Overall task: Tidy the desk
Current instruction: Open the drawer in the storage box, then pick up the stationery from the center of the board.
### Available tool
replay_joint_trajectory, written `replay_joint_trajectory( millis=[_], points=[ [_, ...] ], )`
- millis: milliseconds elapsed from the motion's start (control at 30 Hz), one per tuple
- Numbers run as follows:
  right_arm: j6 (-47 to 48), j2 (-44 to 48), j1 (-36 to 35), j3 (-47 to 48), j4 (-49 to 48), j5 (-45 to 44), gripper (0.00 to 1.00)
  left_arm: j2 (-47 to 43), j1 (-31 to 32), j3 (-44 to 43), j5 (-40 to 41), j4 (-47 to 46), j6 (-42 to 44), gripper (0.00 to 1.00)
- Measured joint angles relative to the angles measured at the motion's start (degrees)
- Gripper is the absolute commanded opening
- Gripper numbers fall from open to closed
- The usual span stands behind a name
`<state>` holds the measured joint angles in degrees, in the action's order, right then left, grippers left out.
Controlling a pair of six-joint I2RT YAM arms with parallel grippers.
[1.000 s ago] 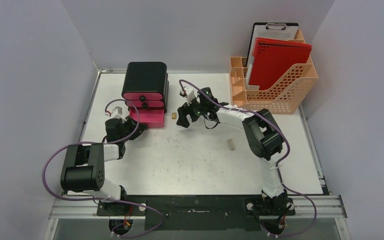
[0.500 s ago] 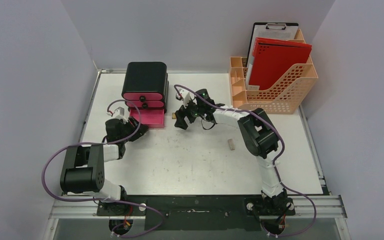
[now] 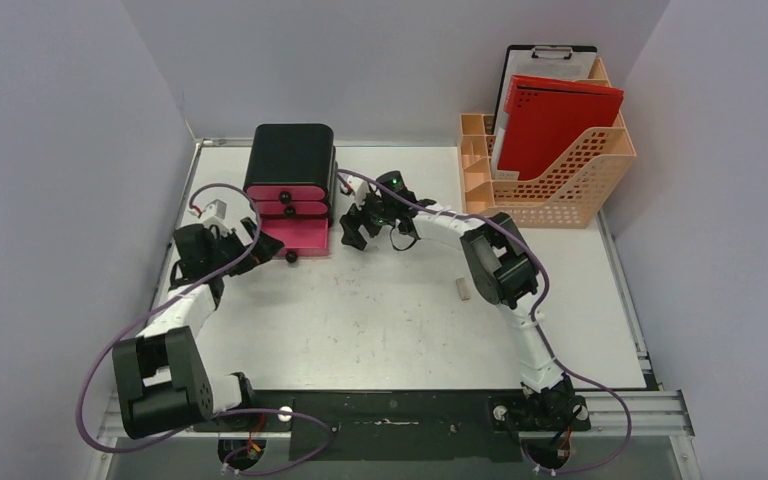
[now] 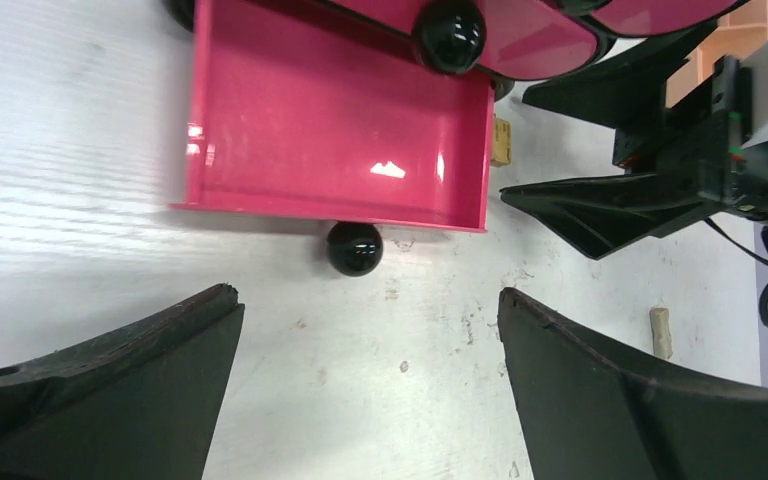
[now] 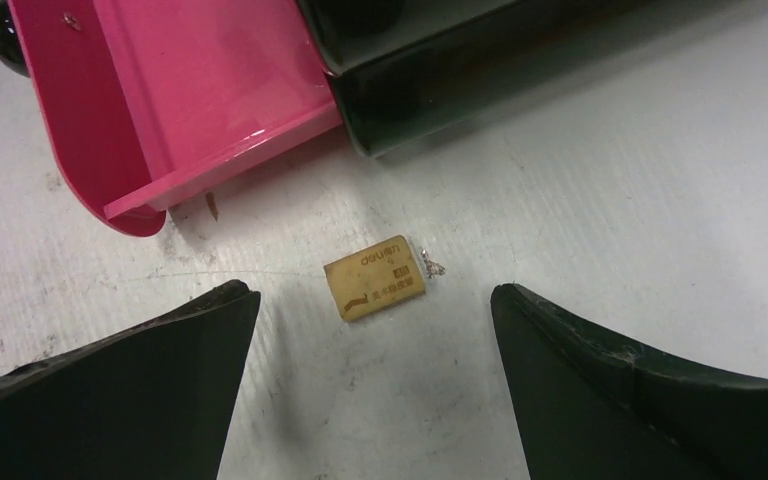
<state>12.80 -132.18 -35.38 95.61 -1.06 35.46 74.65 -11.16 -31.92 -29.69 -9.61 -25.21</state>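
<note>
The white desk (image 3: 390, 325) holds a black drawer box (image 3: 290, 160) with its lowest pink drawer (image 3: 298, 235) pulled out and empty (image 4: 340, 130). My left gripper (image 3: 247, 240) (image 4: 370, 300) is open, just short of the drawer's black knob (image 4: 353, 248), holding nothing. A small yellow eraser (image 5: 376, 277) lies on the desk beside the box's right corner (image 4: 501, 140). My right gripper (image 3: 352, 232) (image 5: 373, 298) hovers open over it, one finger on each side, without touching it.
A second pale eraser (image 3: 464, 290) (image 4: 663, 332) lies mid-desk. An orange file rack (image 3: 560, 180) with a red folder (image 3: 555, 115) and a clipboard stands at the back right. Grey walls close in both sides.
My left gripper has let go of the drawer knob, opened wide and drawn back to the left. My right gripper has moved left to the eraser by the box.
</note>
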Motion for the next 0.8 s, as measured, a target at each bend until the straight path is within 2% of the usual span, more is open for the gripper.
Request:
replay_joint_trajectory(
  millis=[200, 267, 367, 433, 533, 733, 800],
  points=[
    [0.4, -2.4, -1.1, 2.0, 1.2, -1.6, 1.00, -8.8, -9.4, -2.9, -6.2, 11.6, 6.5, 0.96],
    [0.7, -2.7, -1.4, 2.5, 1.1, -1.8, 0.92, -12.1, -12.3, -3.0, -8.5, 13.6, 8.0, 0.96],
    [0.8, -2.8, -1.5, 2.8, 1.7, -2.2, 0.73, -15.3, -16.3, -3.1, -11.4, 15.1, 9.2, 0.96],
    [0.9, -3.0, -1.6, 3.1, 2.0, -2.7, 0.70, -15.4, -18.6, -3.7, -13.4, 15.8, 9.4, 0.96],
    [1.0, -3.3, -1.8, 3.4, 1.9, -3.1, 0.66, -13.7, -22.3, -4.9, -17.4, 16.0, 9.1, 0.96],
    [2.2, -3.3, -1.7, 2.9, 1.0, -4.2, 0.32, -7.2, -26.5, -6.6, -23.7, 16.0, 7.3, 0.96],
    [2.7, -3.2, -1.7, 2.8, 0.7, -4.4, 0.27, -5.7, -27.3, -6.6, -25.1, 16.0, 6.9, 0.96]
  ],
)
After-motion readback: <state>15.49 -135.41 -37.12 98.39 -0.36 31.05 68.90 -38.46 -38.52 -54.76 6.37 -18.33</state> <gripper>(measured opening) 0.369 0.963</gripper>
